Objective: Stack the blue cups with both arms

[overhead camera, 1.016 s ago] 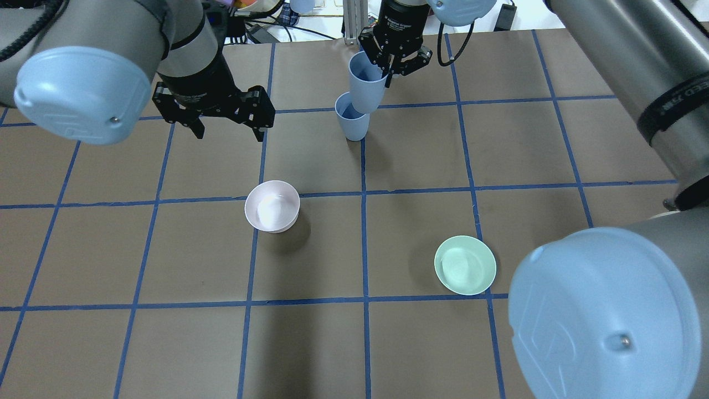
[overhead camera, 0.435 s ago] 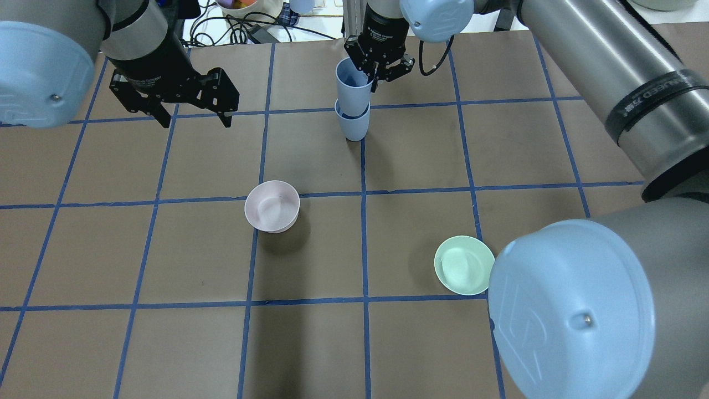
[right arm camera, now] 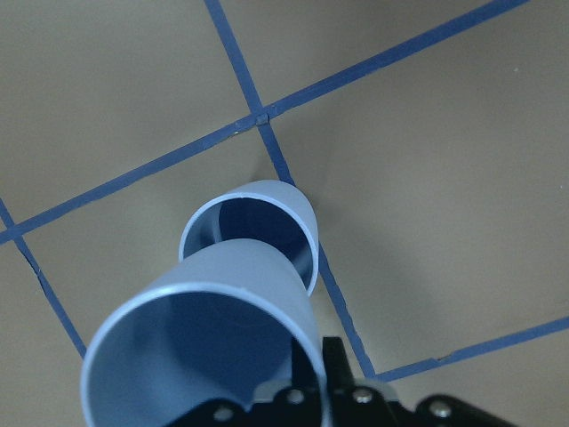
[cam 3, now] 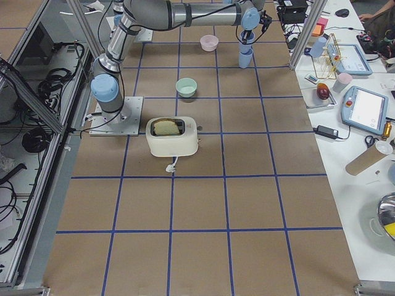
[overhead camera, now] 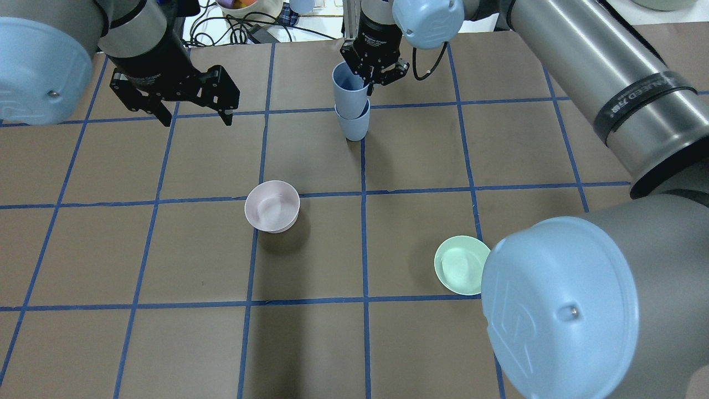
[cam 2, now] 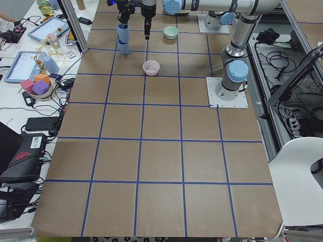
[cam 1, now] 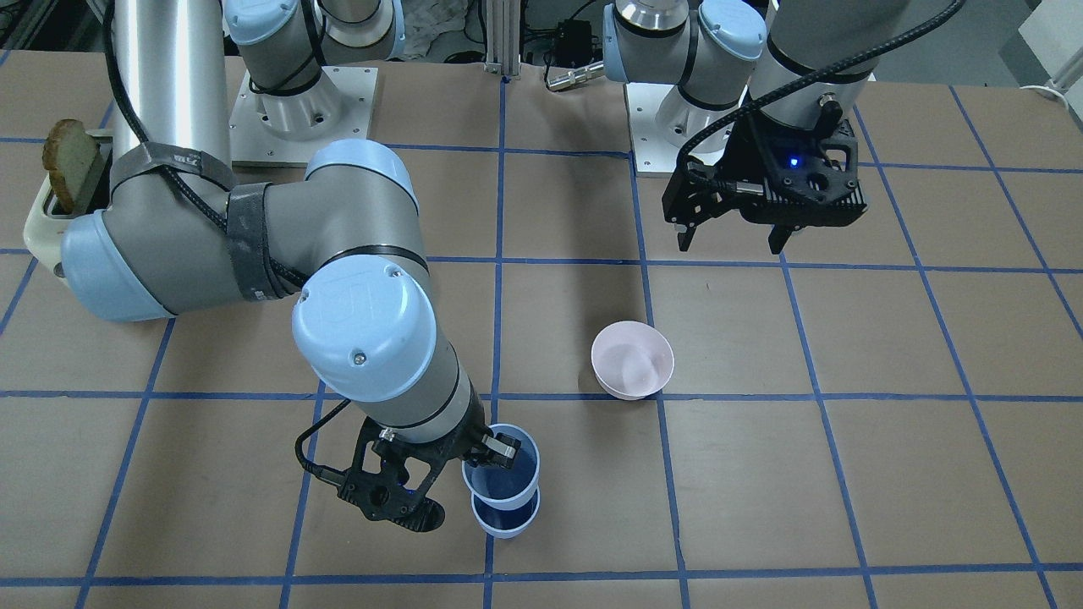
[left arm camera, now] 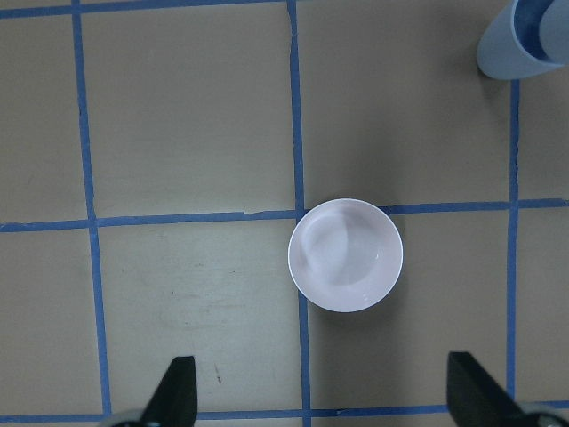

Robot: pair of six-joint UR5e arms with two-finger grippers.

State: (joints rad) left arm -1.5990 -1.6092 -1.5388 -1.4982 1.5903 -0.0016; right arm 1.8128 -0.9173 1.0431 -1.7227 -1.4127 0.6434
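Observation:
Two pale blue cups are at the far middle of the table. The lower cup stands upright on a blue line. My right gripper is shut on the rim of the upper cup and holds it slightly tilted, its base at the lower cup's mouth. Both show in the front view, upper cup over lower cup, and in the right wrist view, upper and lower. My left gripper is open and empty, off to the left, above the table.
A pale pink bowl sits mid-table, directly under the left wrist camera. A mint green bowl lies near my right arm's elbow. A toaster with bread stands on the robot's right side. Cables and clutter lie past the far edge.
My right gripper has carried the held cup left and down onto the standing cup's mouth. My left gripper has drawn back to the left, still open.

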